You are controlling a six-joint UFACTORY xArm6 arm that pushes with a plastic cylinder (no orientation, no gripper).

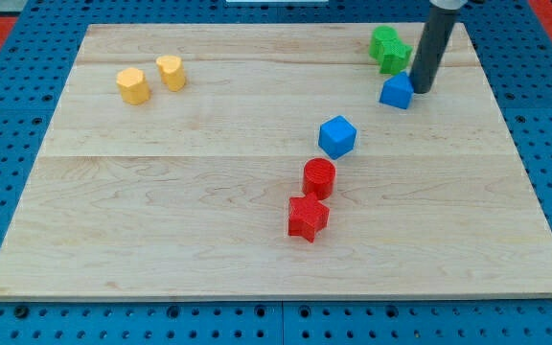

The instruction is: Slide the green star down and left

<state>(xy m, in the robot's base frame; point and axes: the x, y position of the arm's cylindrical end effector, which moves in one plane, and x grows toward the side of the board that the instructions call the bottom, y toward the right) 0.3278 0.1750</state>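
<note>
Progress on this task looks very small to me: the green star sits close to the top right corner of the wooden tabletop, so the way down and left is not yet made. Just beside it, toward the top edge, there is a second green block; the two seem to touch, and its shape I cannot tell. My tip stands just to the right of the star and a little lower, right next to the blue triangular block, maybe touching it. I have no jaws, only a bare rod, so nothing is clamped or held.

I judge that for pushing the star down and left, my tip should be on its upper right side, and it is not there now. The blue block lies just under the star and may be in the way. A blue hexagon-like block, a red cylinder and a red star lie toward the middle. Two yellow blocks are near the top left corner.
</note>
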